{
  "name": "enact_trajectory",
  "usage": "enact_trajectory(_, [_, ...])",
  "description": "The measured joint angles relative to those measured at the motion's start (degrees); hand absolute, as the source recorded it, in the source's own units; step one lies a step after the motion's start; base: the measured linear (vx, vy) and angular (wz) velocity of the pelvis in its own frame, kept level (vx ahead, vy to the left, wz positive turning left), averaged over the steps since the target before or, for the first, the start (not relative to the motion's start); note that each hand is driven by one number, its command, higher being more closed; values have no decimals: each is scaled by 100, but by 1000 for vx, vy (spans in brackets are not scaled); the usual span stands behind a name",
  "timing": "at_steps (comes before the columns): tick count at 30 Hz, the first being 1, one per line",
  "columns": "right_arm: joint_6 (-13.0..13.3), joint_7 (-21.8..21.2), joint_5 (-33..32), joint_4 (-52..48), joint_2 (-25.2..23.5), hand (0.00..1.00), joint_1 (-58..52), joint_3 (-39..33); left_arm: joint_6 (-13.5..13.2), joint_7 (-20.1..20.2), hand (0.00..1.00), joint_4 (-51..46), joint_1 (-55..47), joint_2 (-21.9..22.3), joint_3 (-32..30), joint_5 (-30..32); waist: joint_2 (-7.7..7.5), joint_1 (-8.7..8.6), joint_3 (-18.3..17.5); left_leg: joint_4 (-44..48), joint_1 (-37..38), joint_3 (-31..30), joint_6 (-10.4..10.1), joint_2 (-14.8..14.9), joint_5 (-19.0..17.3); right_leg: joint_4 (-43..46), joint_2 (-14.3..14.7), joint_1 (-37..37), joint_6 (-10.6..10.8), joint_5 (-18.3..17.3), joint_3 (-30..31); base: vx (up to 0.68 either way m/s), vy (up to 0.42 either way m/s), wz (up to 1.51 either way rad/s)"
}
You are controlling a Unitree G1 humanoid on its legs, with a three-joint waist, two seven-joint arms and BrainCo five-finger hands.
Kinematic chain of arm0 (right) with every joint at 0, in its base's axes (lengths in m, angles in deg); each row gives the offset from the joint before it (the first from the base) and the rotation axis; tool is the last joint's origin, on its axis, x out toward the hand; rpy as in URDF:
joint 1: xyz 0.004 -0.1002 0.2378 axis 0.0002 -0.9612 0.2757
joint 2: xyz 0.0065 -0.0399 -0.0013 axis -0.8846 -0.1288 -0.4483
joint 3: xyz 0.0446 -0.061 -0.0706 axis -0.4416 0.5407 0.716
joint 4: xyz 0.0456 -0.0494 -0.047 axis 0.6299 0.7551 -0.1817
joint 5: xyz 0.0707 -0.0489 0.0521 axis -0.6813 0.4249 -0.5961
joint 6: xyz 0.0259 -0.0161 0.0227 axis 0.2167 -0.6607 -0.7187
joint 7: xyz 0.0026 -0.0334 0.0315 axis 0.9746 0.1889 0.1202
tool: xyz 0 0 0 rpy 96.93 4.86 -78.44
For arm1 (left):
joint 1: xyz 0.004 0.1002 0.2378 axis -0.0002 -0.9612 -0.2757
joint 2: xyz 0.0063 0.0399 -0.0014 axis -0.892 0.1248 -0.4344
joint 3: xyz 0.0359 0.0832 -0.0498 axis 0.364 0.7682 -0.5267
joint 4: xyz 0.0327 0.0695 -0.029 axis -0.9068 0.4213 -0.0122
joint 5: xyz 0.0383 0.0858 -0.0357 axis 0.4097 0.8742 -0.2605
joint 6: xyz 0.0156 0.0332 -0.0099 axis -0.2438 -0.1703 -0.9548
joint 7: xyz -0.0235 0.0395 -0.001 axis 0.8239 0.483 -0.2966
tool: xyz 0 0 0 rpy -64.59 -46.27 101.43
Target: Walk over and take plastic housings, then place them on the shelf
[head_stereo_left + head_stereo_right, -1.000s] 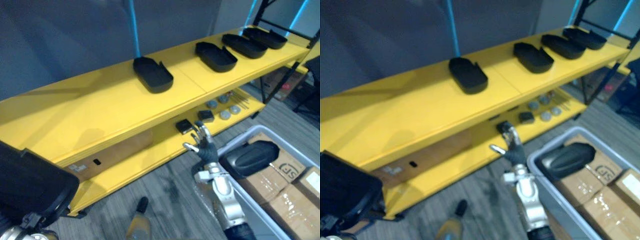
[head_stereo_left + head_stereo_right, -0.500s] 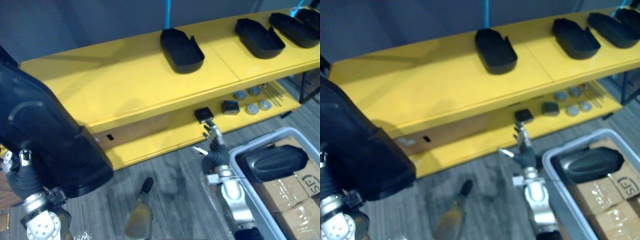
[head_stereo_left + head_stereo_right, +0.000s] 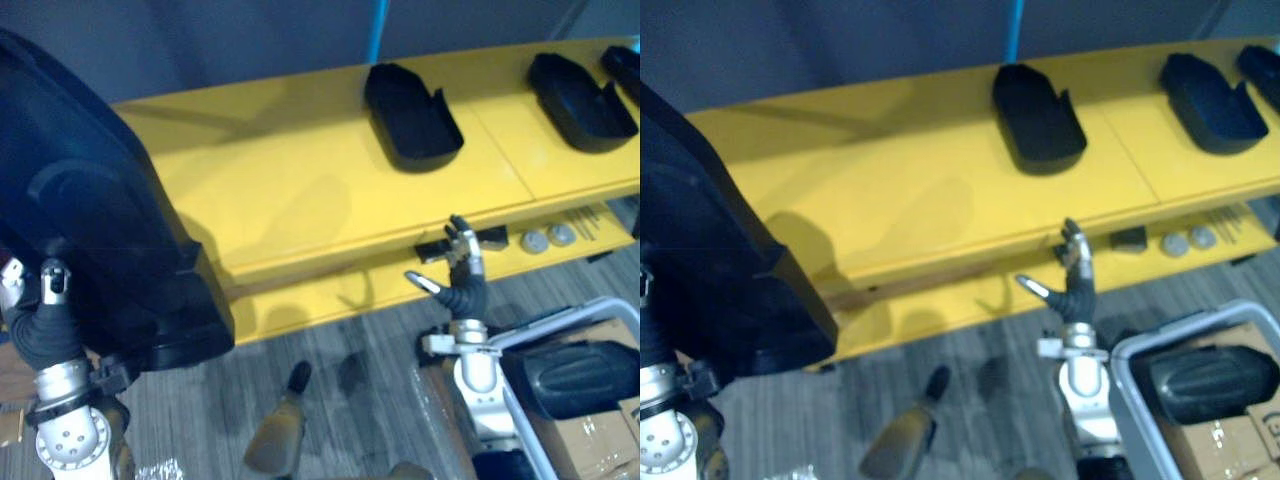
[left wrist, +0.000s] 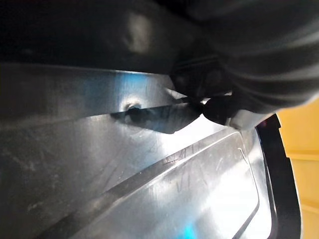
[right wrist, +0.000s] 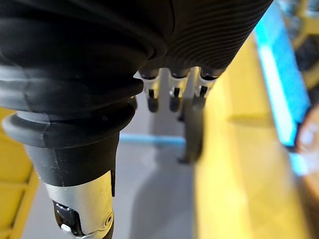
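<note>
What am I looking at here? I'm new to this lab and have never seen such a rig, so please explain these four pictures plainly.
This is a two-legged humanoid robot with two arms and fingered hands. The two wide pictures come from the twin cameras on its head, looking down. The two close-ups come from cameras on its wrists. Before it stands a yellow shelf. Black housings lie on its top board, and grey discs on the lower one. The left hand carries a large housing, whose shiny inside shows in the left wrist view. The right hand is open and empty, raised in front of the shelf's lower board. To the right, a grey bin holds a spare housing and cardboard boxes.
</note>
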Motion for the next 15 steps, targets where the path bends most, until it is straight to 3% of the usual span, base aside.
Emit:
enact_trajectory(1, [9, -1, 5, -1, 7, 0, 4, -98, 16, -22, 100, 1, 121, -11, 19, 96, 36, -22, -8, 16, 119, -7, 20, 61, -97, -357, 186, -162, 8, -285, 0, 100, 61, -3])
enact_trajectory(5, [105, -44, -172, -75, 158, 0, 4, -365, 129, -126, 100, 4, 448, -5, 46, 126, 83, -177, -19, 109, 280, -317, -41, 110, -386, -2250, 614, -297, -27, -414, 469, 17, 37, 36])
enact_trajectory(8, [105, -346, -471, -174, 301, 0, -35, -423, 169, -96, 100, 43, 451, 28, 268, 122, 16, -284, -163, 95, 279, -626, -199, 119, -530, -3245, 829, -331, 242, -204, 950, -73, -127, 69])
enact_trajectory(9, [103, -427, -521, -247, 304, 0, -33, -431, 175, -91, 100, 37, 450, 25, 320, 123, -96, -264, -234, 85, 269, -644, -270, 89, -581, -3473, 831, -288, 177, -99, 897, 56, -351, 63])
enact_trajectory(10, [104, -554, -581, -305, 330, 0, 8, -431, 235, -96, 100, 44, 455, 63, 360, 169, -238, -253, -324, 99, 244, -596, -396, 17, -665, -3758, 761, -118, 388, 381, 793, 106, -382, 65])
enact_trajectory(11, [104, -646, -638, -272, 440, 0, 62, -477, 316, -102, 100, 53, 423, 271, 468, 177, -31, -292, -382, 127, 233, -353, -446, 232, -704, -3846, 860, 34, 486, 420, 583, 192, -402, 64])
enact_trajectory(12, [107, -668, -712, -268, 599, 0, 85, -506, 382, -96, 100, 20, 329, 490, 605, 190, 187, -278, -522, 71, 244, 20, -625, 547, -623, -3975, 1047, 147, 434, 436, 431, 201, -296, 38])
enact_trajectory(15, [107, -624, -776, -285, 680, 0, 212, -530, 452, -107, 100, -180, 109, 850, 635, 192, 524, -200, -738, -368, 557, 451, -819, 907, -474, -4147, 1337, 361, 433, 436, 295, 201, -211, 7])
